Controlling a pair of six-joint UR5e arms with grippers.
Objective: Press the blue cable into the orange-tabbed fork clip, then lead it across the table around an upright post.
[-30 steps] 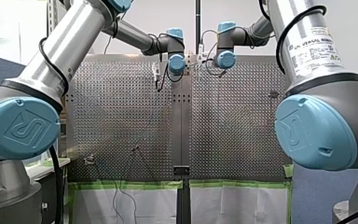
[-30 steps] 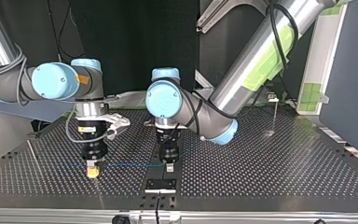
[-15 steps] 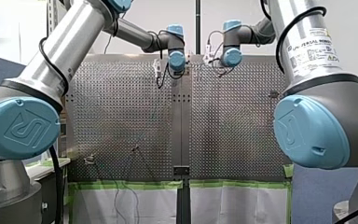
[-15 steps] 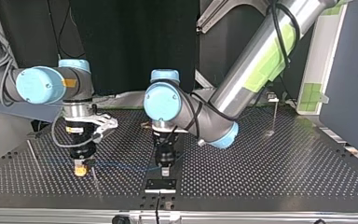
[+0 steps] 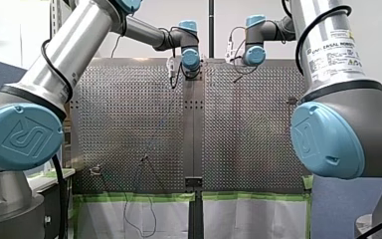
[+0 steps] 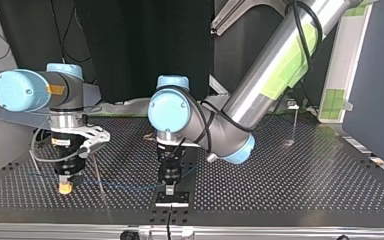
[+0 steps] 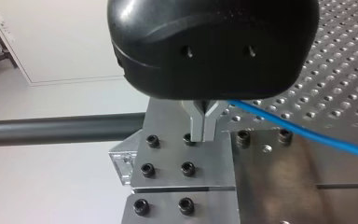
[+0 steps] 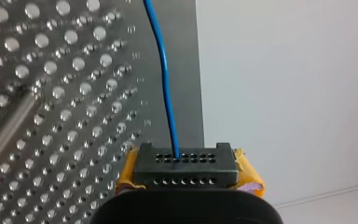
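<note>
Grippers, 2 in all, hang low over the 1 perforated table [image 6: 305, 175]: my right gripper [image 8: 185, 165], yellow-padded, pinches the dark connector block at the cable's end, and my left gripper [image 7: 202, 130], metal fingers closed, pinches the 1 blue cable [image 8: 164, 70] strung between them.

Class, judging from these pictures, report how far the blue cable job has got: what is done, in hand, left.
Done: my metal-fingered left gripper grips the thin blue cable, and my yellow-padded right gripper the dark connector block its end is plugged into. In hand: the cable stretches between them over the perforated metal table. Left: no orange-tabbed clip shows holding it, and the thin upright metal post stands untouched.
</note>
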